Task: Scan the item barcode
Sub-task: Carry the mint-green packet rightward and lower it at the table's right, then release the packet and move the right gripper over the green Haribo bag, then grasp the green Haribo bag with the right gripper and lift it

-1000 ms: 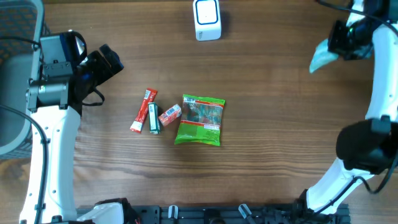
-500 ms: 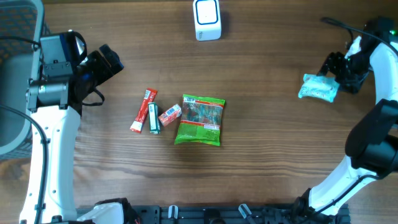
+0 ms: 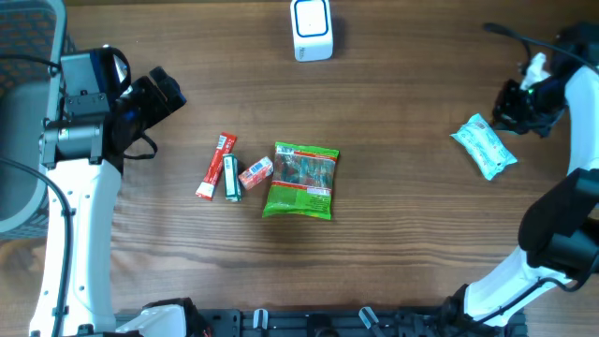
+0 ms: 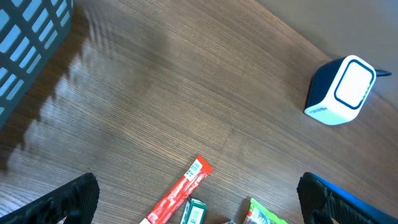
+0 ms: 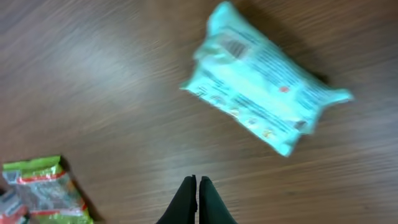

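Nearest, at the centre of the desk [image 3: 402, 243], lies a cluster of goods: a green packet [image 3: 301, 180], with a small red box [image 3: 255, 171], a green tube [image 3: 231, 178] and a red stick [image 3: 216, 166] on its 9 o'clock side. Out at 3 o'clock a teal packet [image 3: 484, 146] lies flat and free. The right claw [image 5: 198, 199] hovers just beside it, its fingers pressed together on nothing. At 9 o'clock the left claw [image 3: 168, 94] stands wide open and empty. Farthest, at 12 o'clock, sits the white scanner [image 3: 311, 28].

By the look of it the teal packet is set aside, so the step in hand is the change to another item. Next, a claw must open, swing over the central cluster, grip one piece and carry it to 12 o'clock with its barcode turned to the scanner's face.
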Controlling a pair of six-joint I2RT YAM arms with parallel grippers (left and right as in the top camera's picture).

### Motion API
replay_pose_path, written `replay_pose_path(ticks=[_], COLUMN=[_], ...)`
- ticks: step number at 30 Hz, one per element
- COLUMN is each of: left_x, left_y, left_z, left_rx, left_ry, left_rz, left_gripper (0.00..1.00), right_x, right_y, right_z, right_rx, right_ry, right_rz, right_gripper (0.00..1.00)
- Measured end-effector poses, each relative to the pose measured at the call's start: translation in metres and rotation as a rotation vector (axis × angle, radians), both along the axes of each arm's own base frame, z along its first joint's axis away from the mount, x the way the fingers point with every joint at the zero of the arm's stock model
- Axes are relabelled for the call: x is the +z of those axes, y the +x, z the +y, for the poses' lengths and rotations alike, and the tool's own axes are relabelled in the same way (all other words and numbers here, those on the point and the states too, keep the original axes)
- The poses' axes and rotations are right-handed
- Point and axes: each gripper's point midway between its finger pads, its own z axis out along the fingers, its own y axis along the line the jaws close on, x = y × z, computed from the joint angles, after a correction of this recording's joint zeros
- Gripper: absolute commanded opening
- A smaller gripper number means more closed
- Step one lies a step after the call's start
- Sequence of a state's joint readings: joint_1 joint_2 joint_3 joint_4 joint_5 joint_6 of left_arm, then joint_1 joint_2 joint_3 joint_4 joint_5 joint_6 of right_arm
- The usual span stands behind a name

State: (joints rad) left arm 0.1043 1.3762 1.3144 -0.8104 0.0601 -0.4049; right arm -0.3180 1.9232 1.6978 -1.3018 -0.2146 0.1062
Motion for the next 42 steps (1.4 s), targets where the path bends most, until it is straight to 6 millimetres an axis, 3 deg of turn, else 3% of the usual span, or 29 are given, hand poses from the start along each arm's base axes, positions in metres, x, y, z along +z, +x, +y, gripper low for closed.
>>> replay_pose_path(ticks=[2, 3, 4, 9, 16, 22, 24, 27, 31, 37, 41, 42], left_x=[0.0, 0.0, 0.0, 0.0, 0.0, 0.0, 0.0, 0.0, 0.0, 0.0, 0.0, 0.0], left_y=[0.0, 0.0, 0.0, 0.0, 0.0, 0.0, 0.0, 0.0, 0.0, 0.0, 0.0, 0.0], left_z=[0.0, 0.0, 0.0, 0.0, 0.0, 0.0, 0.0, 0.0, 0.0, 0.0, 0.0, 0.0], left_rx=[0.0, 0.0, 0.0, 0.0, 0.0, 0.0, 0.0, 0.0, 0.0, 0.0, 0.0, 0.0], left_ry=[0.0, 0.0, 0.0, 0.0, 0.0, 0.0, 0.0, 0.0, 0.0, 0.0, 0.0, 0.0], left_rz=[0.0, 0.0, 0.0, 0.0, 0.0, 0.0, 0.0, 0.0, 0.0, 0.0, 0.0, 0.0], left_gripper=[1.0, 1.0, 1.0, 1.0, 1.0, 1.0, 1.0, 1.0, 1.0, 1.0, 1.0, 1.0], right_x=[-0.016, -0.039, -0.049, -0.098, -0.103, -0.093, -0.076, -0.031, 0.016, 0.015, -0.01, -0.024], right_y=[0.002, 0.001, -0.002, 0.007, 0.009, 0.004, 0.011, 0.015, -0.004, -0.029, -0.041, -0.043], right_z=[0.018, 0.033, 0.039, 0.041, 0.007, 0.028, 0.048, 0.1, 0.193, 0.303, 0.349, 0.359], right_rx=[0.056, 0.101, 0.121, 0.152, 0.119, 0.17, 0.221, 0.363, 0.652, 0.877, 0.99, 1.042], right_ry=[-0.001, -0.015, -0.02, -0.081, -0.28, -0.167, -0.099, 0.011, 0.086, 0.174, 0.172, 0.139], right_rz=[0.002, 0.01, 0.019, -0.064, -0.05, -0.035, -0.085, -0.219, -0.344, -0.419, -0.463, -0.48], right_gripper=[0.06, 0.06, 0.06, 0.07, 0.15, 0.22, 0.22, 0.26, 0.44, 0.66, 0.71, 0.74])
